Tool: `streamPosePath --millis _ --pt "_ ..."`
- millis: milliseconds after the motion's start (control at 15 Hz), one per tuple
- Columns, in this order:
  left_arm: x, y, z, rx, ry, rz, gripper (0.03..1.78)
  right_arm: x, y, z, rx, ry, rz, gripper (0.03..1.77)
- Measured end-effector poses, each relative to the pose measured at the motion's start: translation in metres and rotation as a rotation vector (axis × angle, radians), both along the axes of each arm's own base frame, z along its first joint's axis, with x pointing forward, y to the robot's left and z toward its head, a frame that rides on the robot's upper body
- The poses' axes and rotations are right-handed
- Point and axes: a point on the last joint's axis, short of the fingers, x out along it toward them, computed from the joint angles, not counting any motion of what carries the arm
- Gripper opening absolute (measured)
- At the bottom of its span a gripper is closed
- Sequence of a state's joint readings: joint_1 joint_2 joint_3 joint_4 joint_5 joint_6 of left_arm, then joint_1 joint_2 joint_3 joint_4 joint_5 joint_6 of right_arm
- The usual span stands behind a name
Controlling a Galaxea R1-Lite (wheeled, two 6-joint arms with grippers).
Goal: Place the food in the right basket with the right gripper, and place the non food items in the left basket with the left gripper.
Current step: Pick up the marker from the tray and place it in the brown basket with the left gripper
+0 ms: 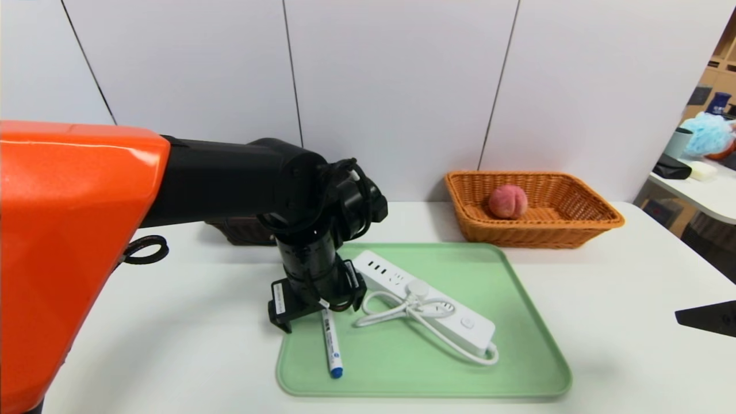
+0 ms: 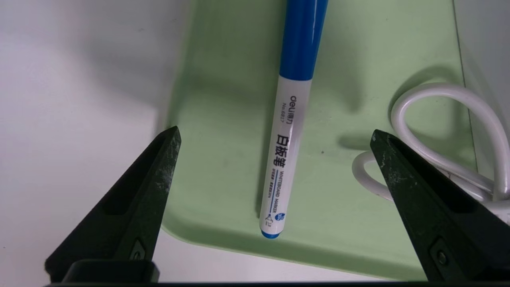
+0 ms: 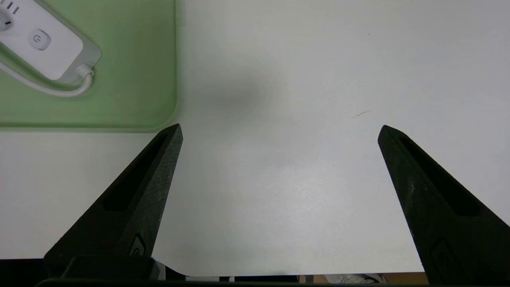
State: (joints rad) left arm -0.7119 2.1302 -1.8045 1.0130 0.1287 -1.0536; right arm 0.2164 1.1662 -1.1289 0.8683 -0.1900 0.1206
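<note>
A pinkish peach (image 1: 508,201) lies in the orange wicker right basket (image 1: 581,227) at the back right. The white marker (image 1: 332,345) with blue ends and the white power strip (image 1: 428,302) with its bundled cord lie on a green tray (image 1: 517,345). My left gripper (image 1: 315,313) hangs open just above the marker's far end. In the left wrist view the marker (image 2: 287,151) lies between the spread fingers of the left gripper (image 2: 275,133), untouched. The dark left basket (image 1: 241,231) is mostly hidden behind the left arm. My right gripper (image 3: 279,127) is open over bare table right of the tray.
A cord loop (image 2: 402,107) lies close to one left finger. The tray corner (image 3: 135,79) and the power strip's switch end (image 3: 40,40) show in the right wrist view. The table's near edge runs just beneath the right gripper. A side table with clutter (image 1: 704,167) stands far right.
</note>
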Motion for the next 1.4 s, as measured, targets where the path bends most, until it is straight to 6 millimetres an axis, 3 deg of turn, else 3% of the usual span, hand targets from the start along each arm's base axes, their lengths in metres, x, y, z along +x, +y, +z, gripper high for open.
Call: streamPosePath --millis 1400 --pt "0.009 -0.009 -0.013 0.004 0.043 -0.001 1.69 0.007 -0.001 -0.002 -0.004 0.016 -0.013 1.69"
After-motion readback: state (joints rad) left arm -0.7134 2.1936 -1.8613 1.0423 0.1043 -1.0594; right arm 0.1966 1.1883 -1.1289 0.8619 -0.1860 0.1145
